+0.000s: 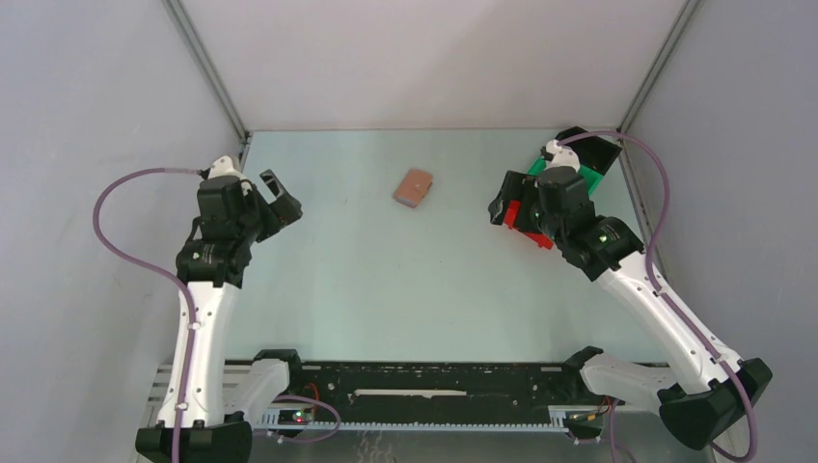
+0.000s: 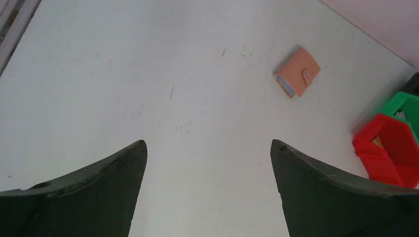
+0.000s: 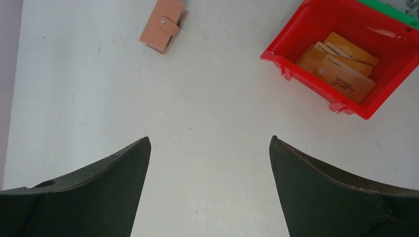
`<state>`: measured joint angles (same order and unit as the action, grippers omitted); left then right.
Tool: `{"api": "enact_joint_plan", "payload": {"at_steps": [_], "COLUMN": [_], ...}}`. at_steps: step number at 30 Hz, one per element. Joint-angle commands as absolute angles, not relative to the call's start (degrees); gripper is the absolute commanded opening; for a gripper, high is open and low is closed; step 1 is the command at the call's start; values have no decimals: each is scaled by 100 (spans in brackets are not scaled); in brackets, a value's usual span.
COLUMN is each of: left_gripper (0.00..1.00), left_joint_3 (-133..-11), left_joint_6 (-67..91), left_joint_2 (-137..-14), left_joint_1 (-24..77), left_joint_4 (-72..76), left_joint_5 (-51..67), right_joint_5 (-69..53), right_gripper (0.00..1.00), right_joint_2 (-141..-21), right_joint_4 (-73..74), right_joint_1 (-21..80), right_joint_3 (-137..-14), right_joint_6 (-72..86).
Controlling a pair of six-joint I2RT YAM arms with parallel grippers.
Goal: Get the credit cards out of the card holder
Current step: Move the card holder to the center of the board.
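The card holder [image 1: 414, 188], a small brown leather wallet, lies shut on the table at the far middle, its strap tab snapped over it. It also shows in the left wrist view [image 2: 297, 72], with a pale blue-grey edge, and in the right wrist view [image 3: 163, 25]. No credit cards from it show. My left gripper [image 1: 278, 198] is open and empty, well left of the card holder. My right gripper [image 1: 504, 204] is open and empty, to its right. Both hang above bare table [image 2: 208, 144] [image 3: 209, 140].
A red bin [image 3: 346, 49] with several tan cards [image 3: 341, 69] in it stands at the far right, by my right gripper. A green bin [image 1: 579, 176] and a black bin [image 1: 598, 149] stand behind it. Grey walls close the table on three sides.
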<state>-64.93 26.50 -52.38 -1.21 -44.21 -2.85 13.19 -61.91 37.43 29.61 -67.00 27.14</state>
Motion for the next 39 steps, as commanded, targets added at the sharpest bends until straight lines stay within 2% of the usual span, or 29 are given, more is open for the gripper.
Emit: {"api": "enact_joint_plan", "payload": {"at_steps": [1,9,16,19,24,30,37,39], "left_gripper": [100,100,100,100,100,100,100,100], "left_joint_3": [-6361,-6329,-5723,-5480,-4847,-4702,-5182,-5254], "left_joint_6": [2565,2548,2620,2656,3039,3333,3244,3250], "left_joint_2": [-5070,-4974,-4742,-4744,-4663,-4935,-5081,-5058], "left_joint_1": [-155,-153,-59,387,1842,2116,2106,2101], "left_joint_4": [-4320,-4284,-3963,-3888,-3477,-3473,-4019,-4089], "left_joint_5": [-355,-138,473,535,34,-314,-858,-896], "right_joint_5": [1396,1387,1177,1068,987,287,321,165], "right_gripper": [100,100,99,100,100,100,99,96], "right_joint_2": [-6071,-6061,-6170,-6264,-6736,-7960,-10242,-10909], "right_joint_4": [3654,3585,3486,3403,3124,2503,2985,3059], "right_joint_1": [2936,2936,2957,2977,3132,3447,3417,3271], "right_joint_3": [-6680,-6595,-6502,-6459,-6441,-6861,-8937,-9653], "right_joint_6": [2654,2678,2839,2916,3195,3003,3391,3786]}}
